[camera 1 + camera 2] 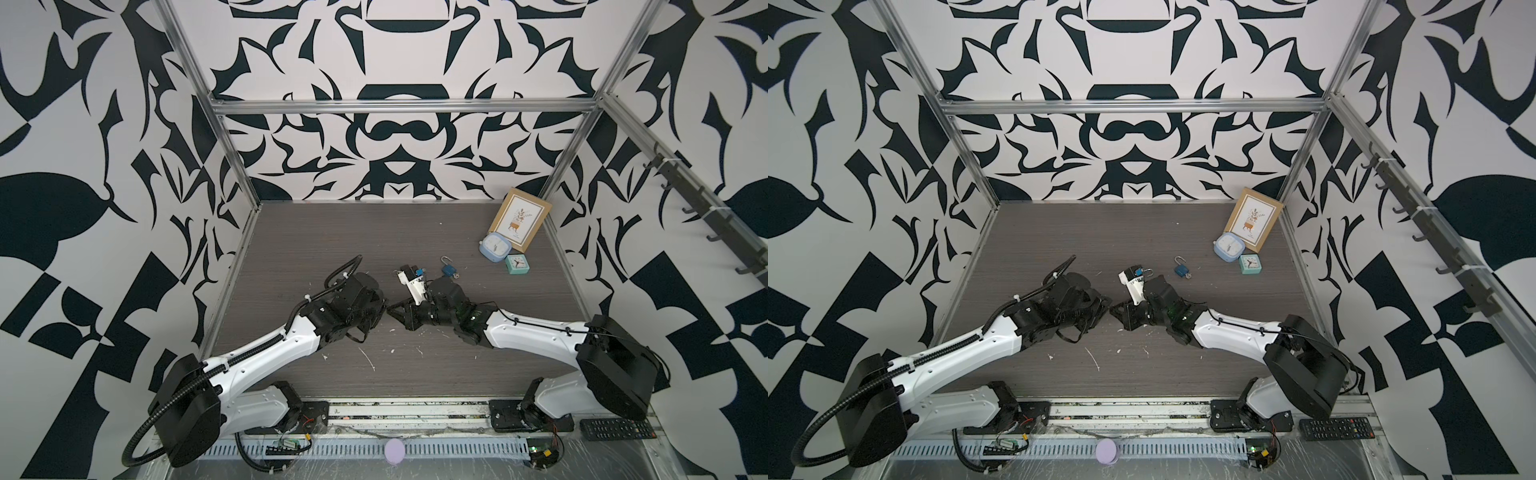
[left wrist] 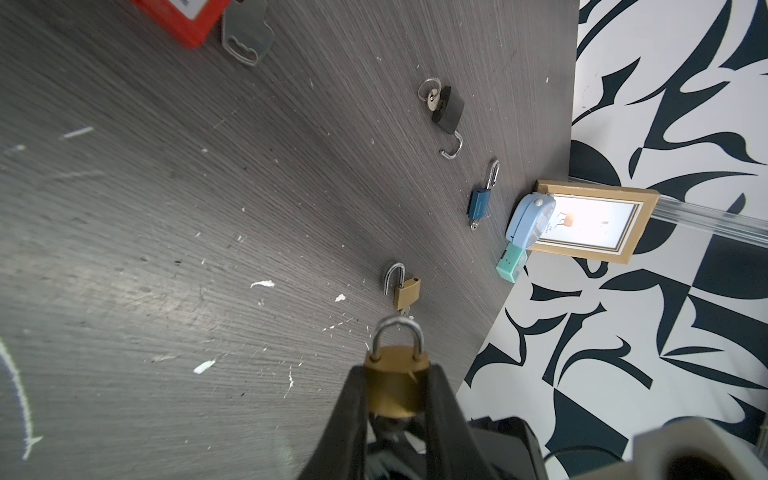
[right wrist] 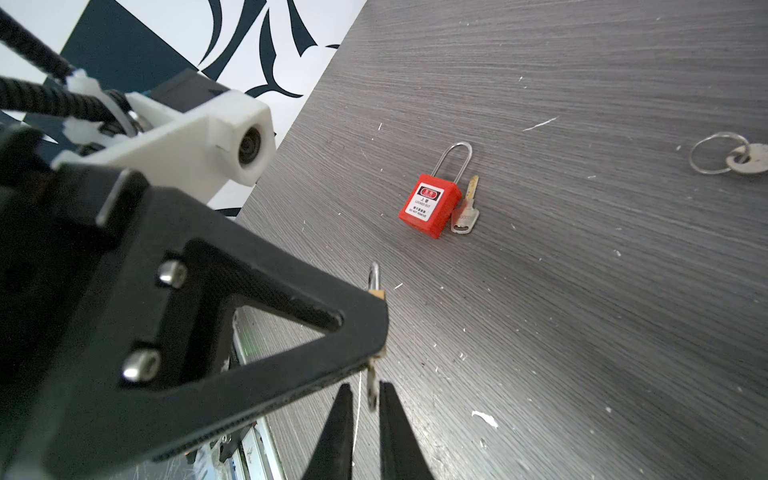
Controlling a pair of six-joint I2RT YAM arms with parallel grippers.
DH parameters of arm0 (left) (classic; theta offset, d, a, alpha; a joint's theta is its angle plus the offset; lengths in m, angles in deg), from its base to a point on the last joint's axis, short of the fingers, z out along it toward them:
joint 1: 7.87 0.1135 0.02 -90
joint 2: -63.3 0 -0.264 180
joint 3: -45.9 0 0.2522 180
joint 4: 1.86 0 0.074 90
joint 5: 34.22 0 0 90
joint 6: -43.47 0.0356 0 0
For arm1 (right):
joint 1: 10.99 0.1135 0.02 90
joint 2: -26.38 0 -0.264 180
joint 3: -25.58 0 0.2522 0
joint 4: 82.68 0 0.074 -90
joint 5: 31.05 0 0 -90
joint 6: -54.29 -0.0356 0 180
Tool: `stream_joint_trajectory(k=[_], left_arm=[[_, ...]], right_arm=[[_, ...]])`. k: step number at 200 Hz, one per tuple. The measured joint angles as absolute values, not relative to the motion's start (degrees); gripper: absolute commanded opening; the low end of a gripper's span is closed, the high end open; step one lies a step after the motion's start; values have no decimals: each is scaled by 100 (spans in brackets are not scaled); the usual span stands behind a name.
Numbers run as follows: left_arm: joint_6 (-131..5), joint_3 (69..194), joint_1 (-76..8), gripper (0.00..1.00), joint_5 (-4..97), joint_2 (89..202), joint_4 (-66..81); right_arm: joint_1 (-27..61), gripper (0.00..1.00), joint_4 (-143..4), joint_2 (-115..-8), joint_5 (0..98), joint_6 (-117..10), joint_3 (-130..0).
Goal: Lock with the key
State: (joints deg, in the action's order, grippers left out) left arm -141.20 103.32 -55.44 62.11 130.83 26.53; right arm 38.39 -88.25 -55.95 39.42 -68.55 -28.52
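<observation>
At mid-desk (image 1: pixel 374 232) the left fingers (image 2: pixel 353 407) clamp the brass padlock (image 2: pixel 395 390). Both shackle legs sit in its body, so the closing looks done. The key (image 3: pixel 372 386) hangs from the padlock's underside between the right fingers (image 3: pixel 395 415), which stand narrowly apart; whether they pinch it I cannot tell. The turn and pull-out seem left. Toward 1 o'clock a blue padlock (image 1: pixel 448 271) lies open, untouched.

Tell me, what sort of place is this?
Probably a robot test booth: a left arm and right arm, an aluminium frame with patterned panels, and a red padlock and blue padlock laid out as props.
</observation>
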Motion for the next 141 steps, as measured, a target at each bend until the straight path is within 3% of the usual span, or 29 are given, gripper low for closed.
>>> stream_joint_trajectory(k=[56, 141], left_arm=[[-14101, 10332, -5539, 0, 6213, 13083, 2668], [-13841, 10332, -5507, 0, 6237, 13090, 2636]], right_arm=[[3839, 0, -8849, -5634, 3940, -6886, -2852], [3839, 0, -8865, -5634, 3942, -6908, -2852]])
